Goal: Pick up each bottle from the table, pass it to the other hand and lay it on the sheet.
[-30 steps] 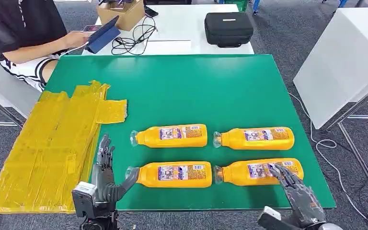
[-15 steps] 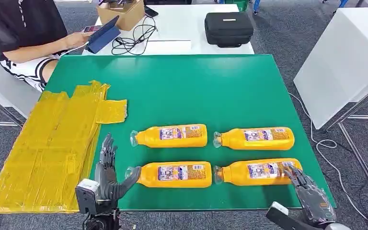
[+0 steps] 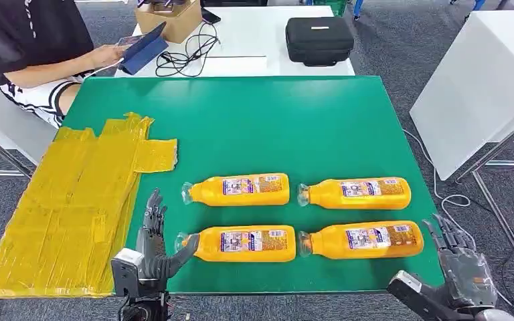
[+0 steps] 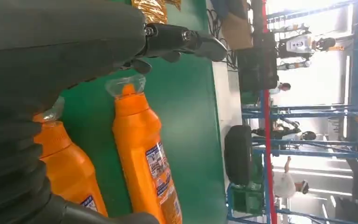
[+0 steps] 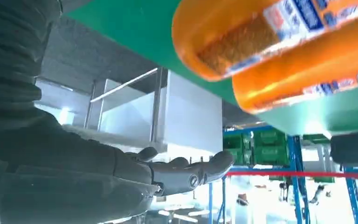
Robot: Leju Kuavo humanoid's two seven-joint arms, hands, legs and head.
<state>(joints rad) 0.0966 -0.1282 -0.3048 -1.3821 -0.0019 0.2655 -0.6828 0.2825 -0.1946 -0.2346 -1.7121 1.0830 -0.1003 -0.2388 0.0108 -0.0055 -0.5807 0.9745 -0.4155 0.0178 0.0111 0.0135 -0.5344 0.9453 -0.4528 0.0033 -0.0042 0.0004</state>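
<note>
Several orange bottles lie on their sides on the green table [image 3: 274, 127], caps to the left. The near-left bottle [image 3: 241, 243] has its clear cap just beside the thumb of my left hand [image 3: 152, 242], which stands open with fingers up, holding nothing. That bottle [image 4: 67, 175] and the far-left bottle [image 3: 239, 190] [image 4: 144, 158] show in the left wrist view. The near-right bottle [image 3: 363, 239] [image 5: 303, 79] lies left of my right hand [image 3: 460, 264], open at the table's right front corner, clear of it. The yellow sheet [image 3: 73, 200] covers the table's left side.
The far-right bottle [image 3: 358, 192] lies behind the near-right one. A person [image 3: 33, 47] sits at the far left corner with a tablet. Behind the green table stands a white table with a black case [image 3: 319, 40], a box and cables. A white panel [image 3: 482, 87] stands to the right.
My right hand has slid off the near-right bottle, moving right and back toward the table's front corner. My left hand has shifted slightly right, toward the near-left bottle's cap.
</note>
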